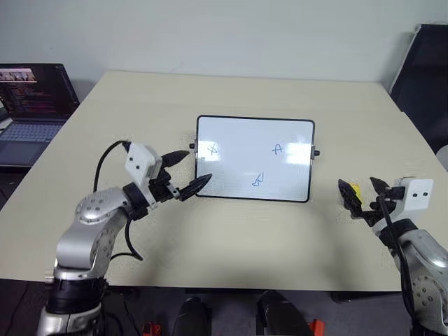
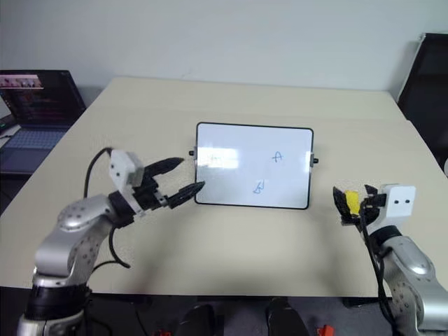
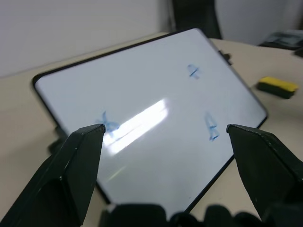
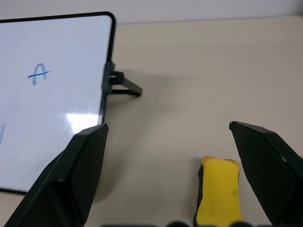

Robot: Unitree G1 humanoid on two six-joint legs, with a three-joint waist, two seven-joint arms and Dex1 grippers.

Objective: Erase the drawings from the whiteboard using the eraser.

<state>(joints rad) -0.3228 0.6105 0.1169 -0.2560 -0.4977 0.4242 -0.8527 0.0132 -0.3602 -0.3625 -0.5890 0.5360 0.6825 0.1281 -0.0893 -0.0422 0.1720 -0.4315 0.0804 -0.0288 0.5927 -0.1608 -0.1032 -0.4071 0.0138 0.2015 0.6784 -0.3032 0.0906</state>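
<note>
Nothing's wiped yet: all three blue drawings are on the whiteboard mid-table. The yellow eraser lies on the table at the board's 4 o'clock, between our wide-open right gripper fingers, not grabbed. Our left gripper is spread open at the board's 8 o'clock corner.

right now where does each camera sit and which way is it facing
Left eye view: on the head, looking forward and down at the table, whiteboard and laptop; both arms show.
Right eye view: beside it, same scene; left gripper open at the whiteboard's left edge, right gripper open around the eraser.
Left wrist view: looks along its fingers across the whiteboard and its drawings.
Right wrist view: looks along its fingers at the eraser and the whiteboard's right edge.
Both wrist views share the whiteboard and eraser.
</note>
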